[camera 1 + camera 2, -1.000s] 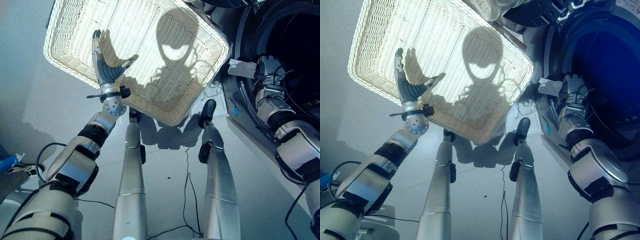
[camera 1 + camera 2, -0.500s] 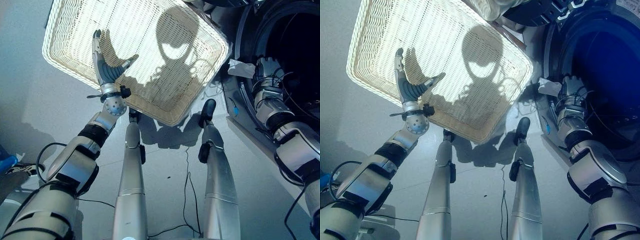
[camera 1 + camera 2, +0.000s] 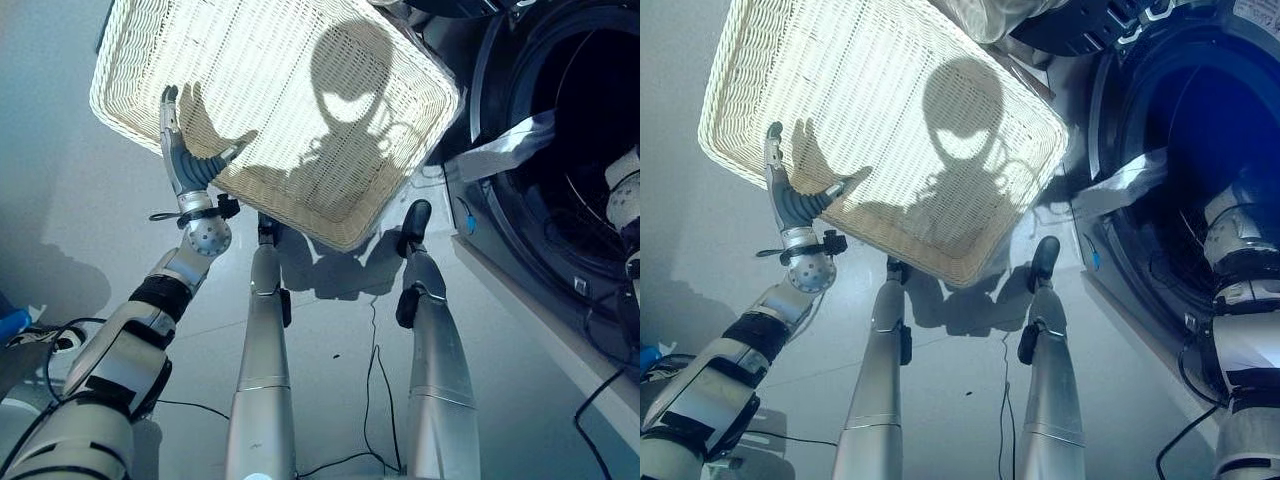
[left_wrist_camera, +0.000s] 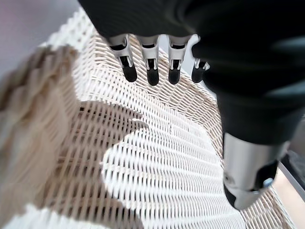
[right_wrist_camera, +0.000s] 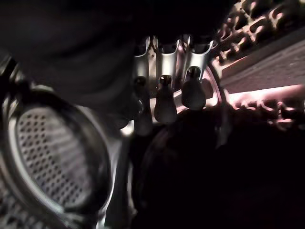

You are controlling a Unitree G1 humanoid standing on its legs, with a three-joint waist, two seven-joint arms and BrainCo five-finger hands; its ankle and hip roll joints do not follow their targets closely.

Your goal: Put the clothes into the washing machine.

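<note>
A pale cloth hangs across the near lip of the washer door opening, half in the dark drum and half draped out over the rim, and that is the worry: if the right arm comes back out with the cloth snagged on it, or leaves it lying there, the tail could slide to the floor or get caught when the door shuts. The right hand is deep inside the drum; its fingers are closed with nothing between them, though it is dark in there and I would not swear to it. Whether other clothes already lie inside I cannot make out, the drum being black past the rim. The basket sits on the floor beside the washer and its wicker bottom looks bare. The left hand hovers over the basket's near edge, fingers spread open and holding nothing. The far corner of the basket is cut off, and something pale shows just beyond it that I cannot identify.
</note>
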